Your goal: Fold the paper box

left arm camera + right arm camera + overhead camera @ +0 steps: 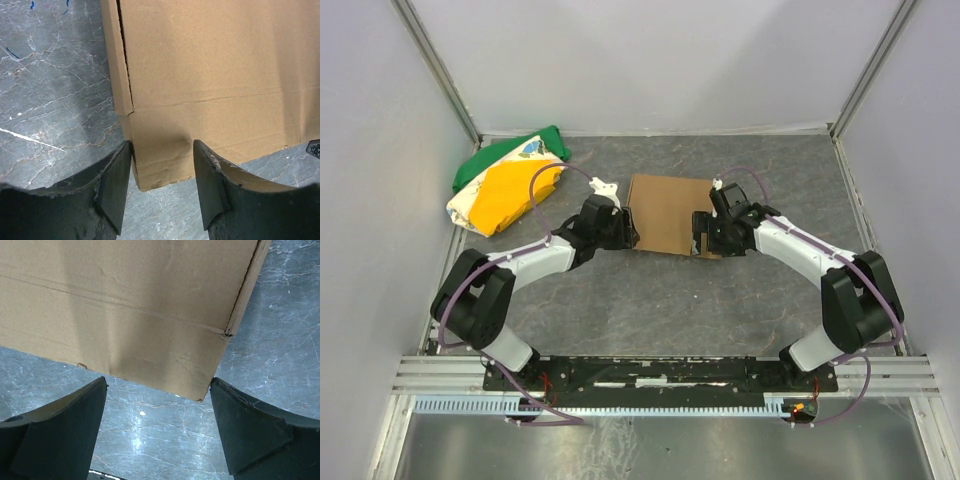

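Observation:
The paper box (665, 213) is plain brown cardboard lying flat in the middle of the grey table, with creases and a slit side flap (117, 55). My left gripper (627, 232) is at its near left corner. In the left wrist view the jaws stand apart around that corner (162, 165), the left finger (117, 185) against its edge, and the sheet runs on behind the right finger. My right gripper (704, 240) is at the near right corner, wide open. In the right wrist view the corner (197, 390) reaches in between my open fingertips, with its side edge by the right finger.
A green, yellow and white cloth bundle (508, 182) lies at the back left, close to the left wall. White enclosure walls stand on three sides. A metal rail (660, 372) with the arm bases runs along the near edge.

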